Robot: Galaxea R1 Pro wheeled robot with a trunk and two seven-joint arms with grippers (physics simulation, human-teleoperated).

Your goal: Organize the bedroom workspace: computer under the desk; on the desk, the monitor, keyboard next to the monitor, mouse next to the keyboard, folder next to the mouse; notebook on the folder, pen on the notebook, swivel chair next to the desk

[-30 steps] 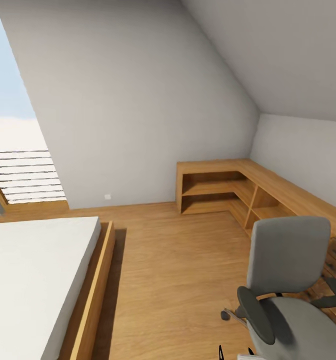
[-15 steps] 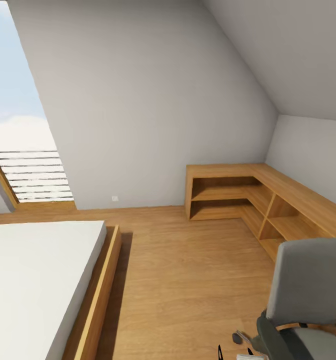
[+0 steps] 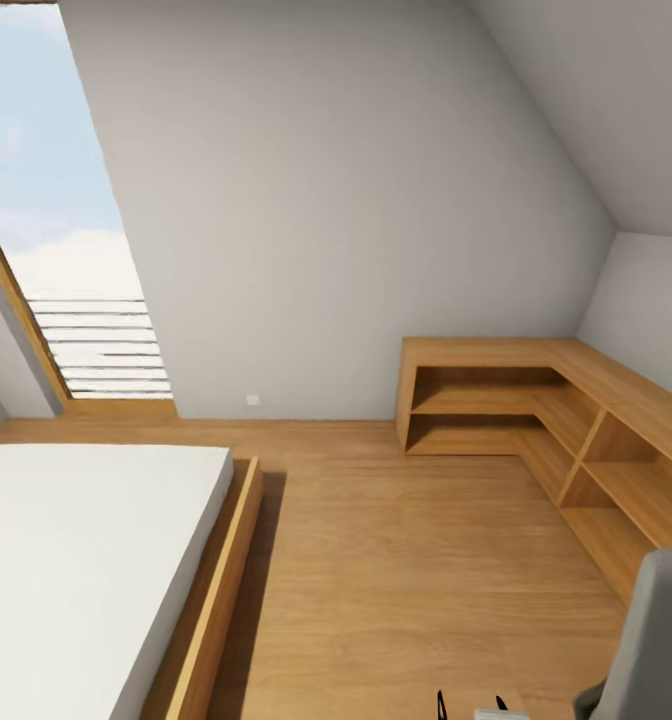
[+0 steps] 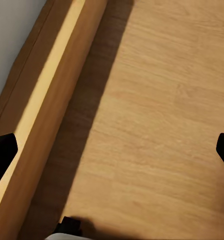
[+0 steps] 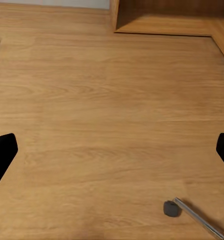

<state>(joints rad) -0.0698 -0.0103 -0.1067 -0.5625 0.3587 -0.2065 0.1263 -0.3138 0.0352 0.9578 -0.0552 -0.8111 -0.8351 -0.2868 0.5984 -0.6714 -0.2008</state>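
Left gripper [image 4: 112,147]: fingertips spread wide at the frame edges, empty, over bare floor [image 4: 157,125], with the bed frame [image 4: 39,115] running alongside just past one fingertip. Right gripper [image 5: 112,150]: also spread wide, empty, floor below it. A chrome leg and caster [image 5: 172,208] of the swivel chair [image 3: 651,640] sit close under the right gripper, so the right arm looks nearer the chair. Head view: only the chair's grey back edge shows, off to the robot's right. Low shelves [image 3: 536,420] stand farther ahead-right along the wall. Worktop, folder and the rest aren't visible; robot likely needs to turn right.
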